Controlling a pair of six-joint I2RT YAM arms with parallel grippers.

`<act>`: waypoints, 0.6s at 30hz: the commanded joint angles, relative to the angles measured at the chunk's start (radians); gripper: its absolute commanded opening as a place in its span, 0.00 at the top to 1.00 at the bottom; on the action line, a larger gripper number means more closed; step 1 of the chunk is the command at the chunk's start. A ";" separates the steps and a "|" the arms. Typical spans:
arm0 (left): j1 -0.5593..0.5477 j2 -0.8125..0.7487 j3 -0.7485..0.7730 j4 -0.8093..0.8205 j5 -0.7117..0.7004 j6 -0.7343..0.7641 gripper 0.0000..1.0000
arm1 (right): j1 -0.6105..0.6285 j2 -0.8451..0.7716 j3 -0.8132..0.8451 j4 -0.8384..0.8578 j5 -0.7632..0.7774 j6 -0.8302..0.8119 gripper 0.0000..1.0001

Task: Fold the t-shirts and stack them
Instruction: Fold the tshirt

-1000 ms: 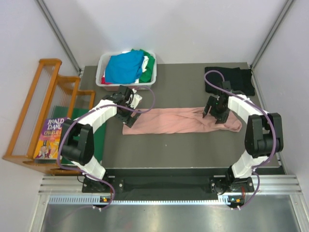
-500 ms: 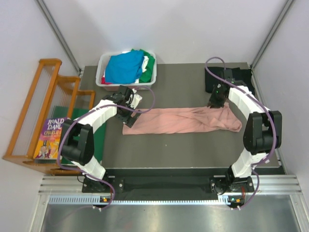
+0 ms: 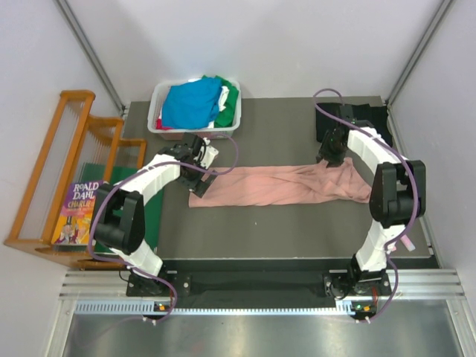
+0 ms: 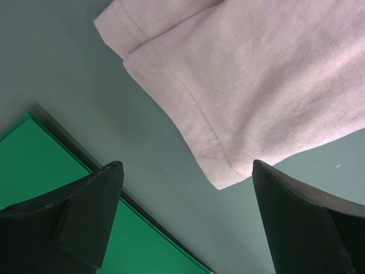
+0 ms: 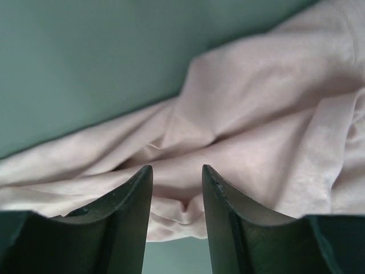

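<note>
Since a second ago, when it sat low on the cloth's right part, the right gripper (image 3: pixel 326 155) has pulled back toward the far edge of the dusty-pink t-shirt (image 3: pixel 260 186) and now hangs over that edge. Its fingers (image 5: pixel 219 211) stand only a narrow gap apart. The wrist view shows rumpled pink folds beyond the gap and no cloth pinched in it. The left gripper (image 4: pixel 185 171) has barely shifted. It is spread wide and grips nothing, and the shirt's stitched hem corner lies between its fingertips on the table (image 3: pixel 282 223). The edge of the green board (image 4: pixel 23 165) shows just beside the left finger. The pink shirt lies as before, a long bunched band across the table's middle between the two arms. A black t-shirt (image 3: pixel 372 119) rests at the far right corner, and a basket (image 3: pixel 158 123) of blue, green and white shirts stands at the far left.
</note>
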State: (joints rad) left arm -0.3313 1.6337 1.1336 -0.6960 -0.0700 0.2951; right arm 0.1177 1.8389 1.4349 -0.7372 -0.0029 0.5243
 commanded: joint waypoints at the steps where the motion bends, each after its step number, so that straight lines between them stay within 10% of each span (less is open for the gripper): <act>1: -0.005 -0.025 -0.008 0.036 -0.002 0.006 0.01 | 0.005 -0.078 -0.065 0.005 0.026 -0.010 0.59; 18: -0.005 -0.020 0.003 0.039 0.007 -0.002 0.01 | 0.007 -0.145 -0.175 0.016 -0.071 -0.032 0.68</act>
State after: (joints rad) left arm -0.3313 1.6337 1.1309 -0.6918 -0.0681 0.2943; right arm 0.1177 1.7863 1.2701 -0.7284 -0.0547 0.5045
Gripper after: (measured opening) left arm 0.990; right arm 0.345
